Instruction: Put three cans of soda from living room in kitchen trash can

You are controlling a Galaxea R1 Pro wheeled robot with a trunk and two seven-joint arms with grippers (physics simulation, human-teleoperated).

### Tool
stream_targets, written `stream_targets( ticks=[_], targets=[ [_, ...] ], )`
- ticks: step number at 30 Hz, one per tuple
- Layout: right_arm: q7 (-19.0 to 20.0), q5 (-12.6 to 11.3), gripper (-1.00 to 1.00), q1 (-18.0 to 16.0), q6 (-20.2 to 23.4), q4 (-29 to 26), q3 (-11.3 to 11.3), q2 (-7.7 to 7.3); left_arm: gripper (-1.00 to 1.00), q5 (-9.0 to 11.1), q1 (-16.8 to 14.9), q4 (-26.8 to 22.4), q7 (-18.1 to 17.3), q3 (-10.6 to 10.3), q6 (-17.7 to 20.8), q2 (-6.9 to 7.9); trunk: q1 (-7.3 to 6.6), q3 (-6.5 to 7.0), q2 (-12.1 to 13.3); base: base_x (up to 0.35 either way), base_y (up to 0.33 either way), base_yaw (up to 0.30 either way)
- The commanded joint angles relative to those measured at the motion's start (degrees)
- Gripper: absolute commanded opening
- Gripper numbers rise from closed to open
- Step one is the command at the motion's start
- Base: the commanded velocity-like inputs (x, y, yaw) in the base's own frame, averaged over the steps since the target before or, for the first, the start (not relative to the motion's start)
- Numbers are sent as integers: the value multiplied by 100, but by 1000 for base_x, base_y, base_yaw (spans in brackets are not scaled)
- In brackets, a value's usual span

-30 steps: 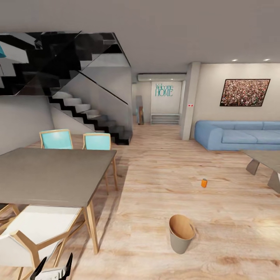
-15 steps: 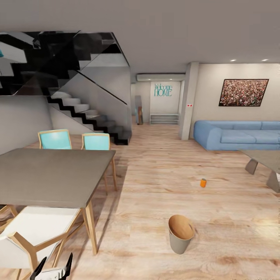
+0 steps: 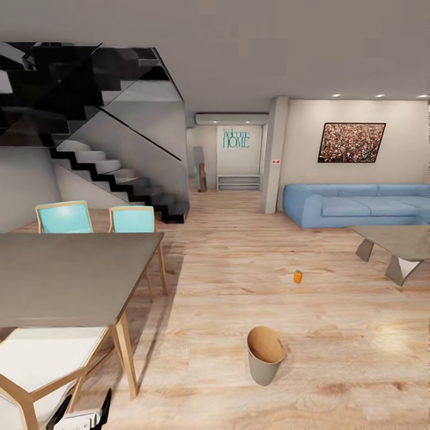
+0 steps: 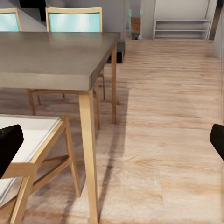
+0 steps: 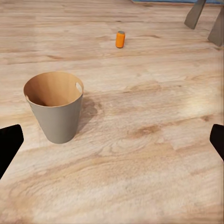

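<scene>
Open-plan room, wood floor (image 3: 251, 280). Bin (image 3: 265, 355) upright in mid-floor, one orange can (image 3: 297, 276) upright beyond it, well apart, short of the low table (image 3: 399, 242) and sofa (image 3: 358, 205). Left gripper (image 4: 112, 140) and right gripper (image 5: 112, 140) both spread wide, grasping nothing. Dining tabletop (image 3: 65, 275) and chairs close on the left. Risks ahead (judged, not seen): base clipping the bin and tipping it on the way to the can; a low reach nudging the can into a roll; other cans yet to be found.
</scene>
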Motion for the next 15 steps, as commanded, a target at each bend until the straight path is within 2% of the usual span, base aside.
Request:
stream_targets(
  ticks=[1,8,15],
  targets=[
    [0,0,100,-1,0,-1,0,1,100,-1,0,0,0,0,1,-2,0,0,0,0,0,-91],
    [0,0,100,-1,0,1,0,3,100,-1,0,1,0,0,4,-1,0,0,0,4,-12,-43],
    [0,0,100,-1,0,1,0,3,100,-1,0,1,0,0,5,-1,0,0,0,74,-89,-11]
  ],
)
